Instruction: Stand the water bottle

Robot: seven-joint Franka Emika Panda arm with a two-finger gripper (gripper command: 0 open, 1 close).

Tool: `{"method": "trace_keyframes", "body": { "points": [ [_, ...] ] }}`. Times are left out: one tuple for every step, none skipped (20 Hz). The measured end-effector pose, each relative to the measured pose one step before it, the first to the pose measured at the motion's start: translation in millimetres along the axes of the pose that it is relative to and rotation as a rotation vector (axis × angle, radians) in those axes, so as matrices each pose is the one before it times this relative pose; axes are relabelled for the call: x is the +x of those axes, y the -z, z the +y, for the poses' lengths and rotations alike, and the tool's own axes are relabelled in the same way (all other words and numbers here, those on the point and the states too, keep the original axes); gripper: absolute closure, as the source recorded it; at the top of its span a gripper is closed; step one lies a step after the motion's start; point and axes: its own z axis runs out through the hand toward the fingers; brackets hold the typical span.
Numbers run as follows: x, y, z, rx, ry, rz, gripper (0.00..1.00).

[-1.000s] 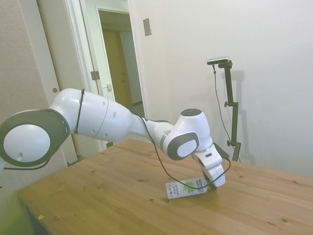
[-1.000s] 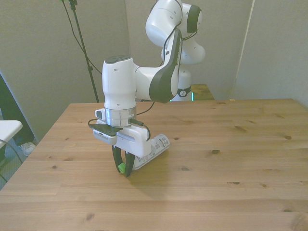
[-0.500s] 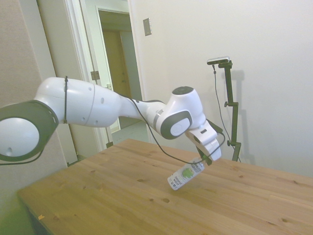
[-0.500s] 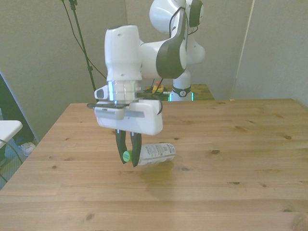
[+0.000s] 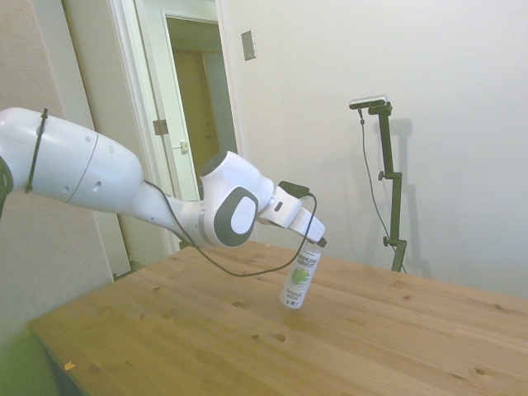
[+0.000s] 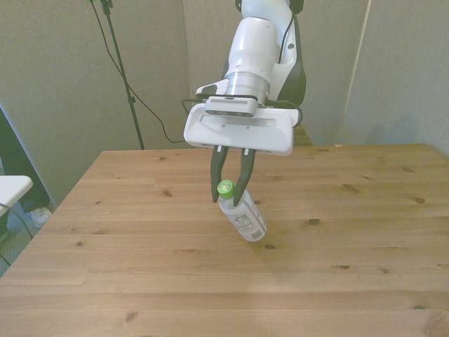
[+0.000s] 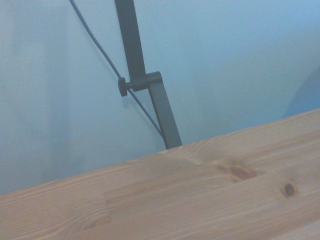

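Note:
The water bottle (image 6: 245, 217), clear plastic with a green cap (image 6: 225, 187) and a white label, hangs by its neck over the middle of the wooden table (image 6: 105, 281). My gripper (image 6: 226, 196) is shut on the cap end from above. In the front view the bottle leans, with its base toward the front view's right. In the side view the water bottle (image 5: 300, 279) looks nearly upright below the gripper (image 5: 318, 243), its base at or just above the table (image 5: 165, 330); I cannot tell whether it touches. The wrist view does not show the bottle.
The arm slants down from the left in the side view, low over the table's near half. An open doorway (image 5: 194, 107) stands behind it. The wrist view shows only table planks (image 7: 200, 200), a pale wall and a dark stand with a cable.
The bottle lay on the table a second ago. The gripper has lifted it by the cap and swung it from lying to nearly upright, moving toward the front view's right.

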Motion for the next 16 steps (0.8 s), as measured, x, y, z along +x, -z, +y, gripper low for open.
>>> {"method": "trace_keyframes", "body": {
  "points": [
    [-0.95, 3.43, -1.31, 0.01746, 0.01031, 0.02429, 1.0],
    [0.14, 2.63, -2.34, 0.01178, 0.00556, 0.02333, 1.0],
    [-0.27, 2.21, -5.38, 0.00864, 0.00205, 0.02171, 1.0],
    [-0.26, 1.69, -6.79, 0.00921, 0.0006, 0.01978, 1.0],
    [-1.03, 0.97, -8.14, 0.01456, 0.00244, 0.02183, 1.0],
    [-1.55, -0.51, -8.12, 0.01565, 0.00205, 0.02214, 1.0],
    [-2.64, -2.34, -7.51, 0.01791, 0.00116, 0.02292, 1.0],
    [-4.37, -4.13, -5.86, 0.01171, -0.00101, 0.02231, 1.0],
    [-6.68, -5.22, -4.06, 0.00844, -0.002, 0.02255, 1.0],
    [-7.15, -4.28, -2.83, 0.00898, -0.0027, 0.02101, 1.0],
    [-8.31, -2.74, -1.75, 0.0085, -0.00252, 0.01855, 1.0],
    [-8.97, -1.54, -0.09, 0.00671, -0.00136, 0.01737, 1.0],
    [-7.49, 0.19, 0.9, 0.00583, -0.00256, 0.01705, 1.0],
    [-7.54, 0.44, 2.31, 0.00182, -0.00374, 0.01579, 1.0],
    [-7.34, 0.44, 3.67, -0.00302, -0.00306, 0.00934, 1.0],
    [-5.95, -0.4, 4.34, -0.00535, -0.01724, 0.00577, 1.0]
  ]
}}
